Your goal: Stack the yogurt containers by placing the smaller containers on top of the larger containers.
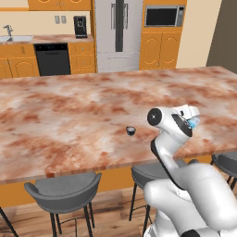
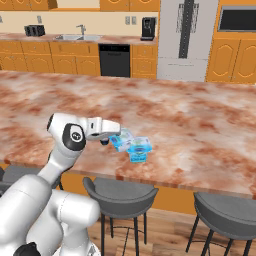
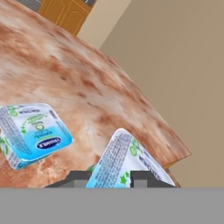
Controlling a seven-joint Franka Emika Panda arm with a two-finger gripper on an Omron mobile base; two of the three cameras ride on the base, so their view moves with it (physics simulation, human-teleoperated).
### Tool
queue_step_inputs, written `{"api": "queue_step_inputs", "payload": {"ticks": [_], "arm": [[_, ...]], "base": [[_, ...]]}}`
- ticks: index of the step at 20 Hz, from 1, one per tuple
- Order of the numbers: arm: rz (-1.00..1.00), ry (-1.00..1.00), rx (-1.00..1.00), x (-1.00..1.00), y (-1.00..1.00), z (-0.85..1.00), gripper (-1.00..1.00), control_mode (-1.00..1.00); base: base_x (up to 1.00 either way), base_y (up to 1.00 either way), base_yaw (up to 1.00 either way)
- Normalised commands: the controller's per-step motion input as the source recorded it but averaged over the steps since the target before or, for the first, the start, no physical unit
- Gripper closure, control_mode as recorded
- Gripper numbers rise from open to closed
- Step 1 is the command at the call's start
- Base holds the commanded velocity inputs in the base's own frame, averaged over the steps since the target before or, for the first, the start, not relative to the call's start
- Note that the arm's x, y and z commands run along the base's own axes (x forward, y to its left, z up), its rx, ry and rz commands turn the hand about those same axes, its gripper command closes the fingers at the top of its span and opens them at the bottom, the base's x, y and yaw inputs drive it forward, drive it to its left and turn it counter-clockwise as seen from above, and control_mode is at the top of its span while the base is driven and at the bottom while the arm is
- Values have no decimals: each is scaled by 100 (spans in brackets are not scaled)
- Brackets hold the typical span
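I saw my gripper (image 3: 110, 178) pinching a light-blue yogurt pack (image 3: 124, 159) tilted above the marble counter (image 2: 200, 125), with the other blue pack (image 3: 33, 133) lying just beside it and the tiny dark cup (image 1: 131, 130) further left.

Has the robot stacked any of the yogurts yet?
Not yet. Nothing is stacked so far. The gripper is shut on one light-blue yogurt pack, tilted between its fingers. A second blue pack sits on the marble counter beside it. The tiny dark cup stands alone on the counter, apart from both. The held pack must still go onto the other one, and the cup still needs stacking.
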Motion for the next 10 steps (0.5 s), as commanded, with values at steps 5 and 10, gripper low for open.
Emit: {"api": "queue_step_inputs", "payload": {"ticks": [5,10], "arm": [[0,0,0,16,-5,-6,100,-100],[0,0,0,17,-1,-4,100,-100]], "base": [[0,0,0],[0,0,0]]}}
